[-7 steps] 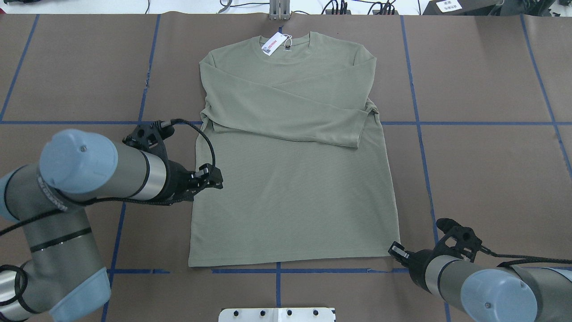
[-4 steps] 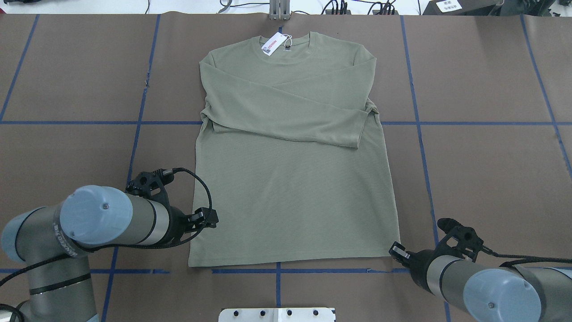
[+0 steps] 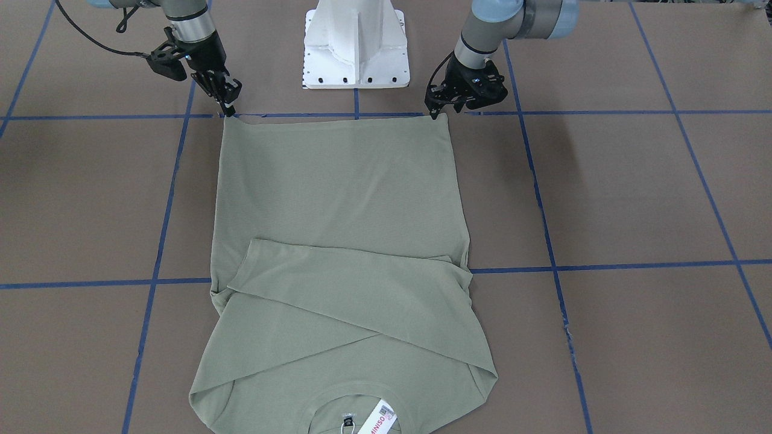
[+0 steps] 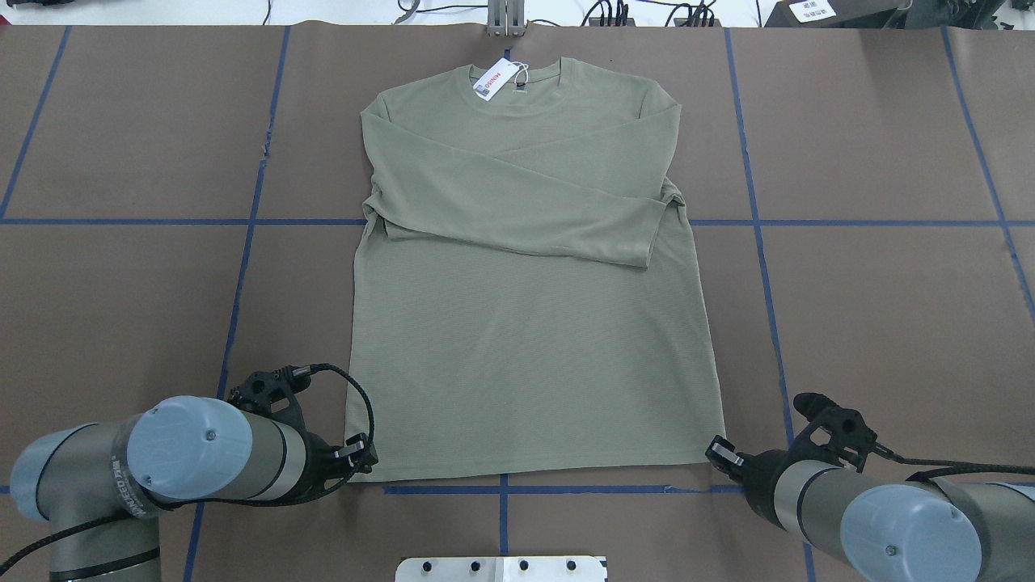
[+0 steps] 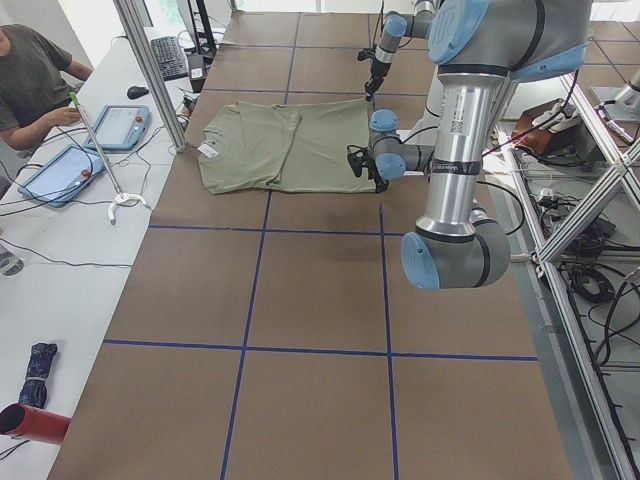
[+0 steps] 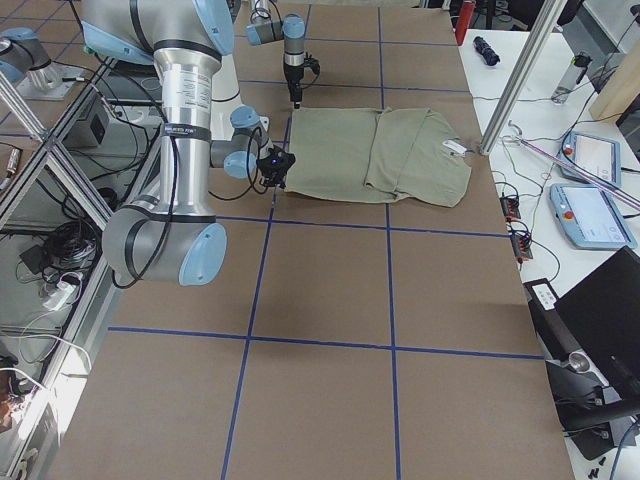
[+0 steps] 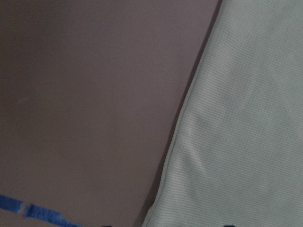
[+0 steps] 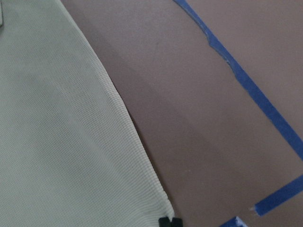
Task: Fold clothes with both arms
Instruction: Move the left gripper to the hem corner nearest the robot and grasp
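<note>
The sage-green shirt (image 4: 525, 364) lies flat on the brown table, both sleeves folded across its chest and the white hang tag (image 4: 491, 79) at the collar on the far side. It also shows in the front view (image 3: 338, 193). My left gripper (image 4: 362, 459) is low at the hem's left corner (image 3: 435, 110); in its wrist view two dark fingertips stand apart over the shirt's edge (image 7: 246, 118), so it is open. My right gripper (image 4: 716, 453) is at the hem's right corner (image 3: 229, 108); its wrist view shows one closed dark tip on the corner of the fabric (image 8: 61, 142).
The white pedestal base (image 3: 356, 42) stands between the arms, just behind the hem. Blue tape lines (image 4: 501, 489) cross the table. A metal bracket (image 4: 506, 20) and cables lie beyond the collar. An operator (image 5: 30, 80) sits at a side desk with tablets.
My left arm has moved back toward the robot along the shirt's left edge, from mid-body down to the hem corner. The right arm and the shirt have not moved.
</note>
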### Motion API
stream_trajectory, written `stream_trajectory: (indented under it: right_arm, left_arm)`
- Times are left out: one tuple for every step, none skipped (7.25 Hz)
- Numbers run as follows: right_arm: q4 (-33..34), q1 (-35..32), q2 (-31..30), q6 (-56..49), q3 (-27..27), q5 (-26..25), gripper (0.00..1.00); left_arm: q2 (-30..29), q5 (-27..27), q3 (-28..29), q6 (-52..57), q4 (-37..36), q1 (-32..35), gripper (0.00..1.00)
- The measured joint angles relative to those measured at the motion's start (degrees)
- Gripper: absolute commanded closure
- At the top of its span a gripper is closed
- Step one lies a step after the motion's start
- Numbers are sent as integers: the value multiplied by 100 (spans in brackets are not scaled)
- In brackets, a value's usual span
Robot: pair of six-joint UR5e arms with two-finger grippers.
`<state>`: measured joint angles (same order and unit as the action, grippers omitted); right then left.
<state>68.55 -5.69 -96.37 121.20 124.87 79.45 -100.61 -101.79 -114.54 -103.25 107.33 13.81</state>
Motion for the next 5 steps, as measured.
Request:
stream_trajectory:
  right_arm:
    - [0, -5, 1, 0, 1, -2, 100]
    - [0, -7, 3, 0, 2, -5, 100]
    - [0, -9, 2, 0, 2, -10, 100]
    - [0, -10, 1, 0, 2, -14, 100]
    - [-2, -11, 1, 0, 4, -16, 100]
  left_arm:
    - [-5, -1, 24, -11, -1, -43, 37]
    - [-20, -5, 37, -12, -2, -66, 43]
    - [-32, -6, 47, -12, -2, -82, 46]
    - [-43, -7, 51, -11, -2, -91, 56]
    - [-50, -6, 59, -11, -2, -97, 69]
